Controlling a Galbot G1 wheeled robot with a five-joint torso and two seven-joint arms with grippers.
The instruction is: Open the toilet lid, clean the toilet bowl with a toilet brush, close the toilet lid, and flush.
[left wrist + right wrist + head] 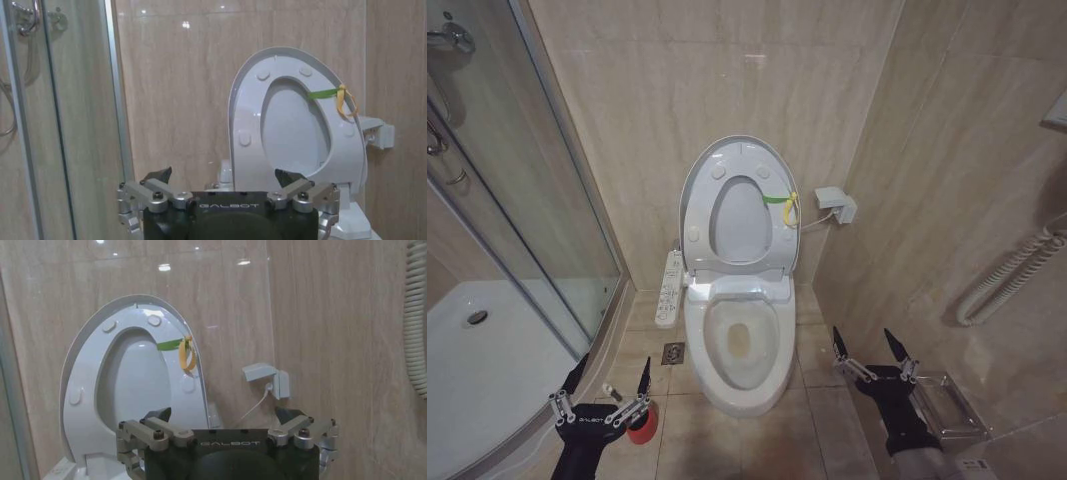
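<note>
Now, toilet lid up; we hold the wide-spread left gripper squarely over the toilet brush, right gripper wide too.

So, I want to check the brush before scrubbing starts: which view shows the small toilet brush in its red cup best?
The head view: the thin white-handled toilet brush stands in its round red cup on the floor, partly hidden by the open left gripper. Both wrist views face the raised toilet lid instead.
</note>
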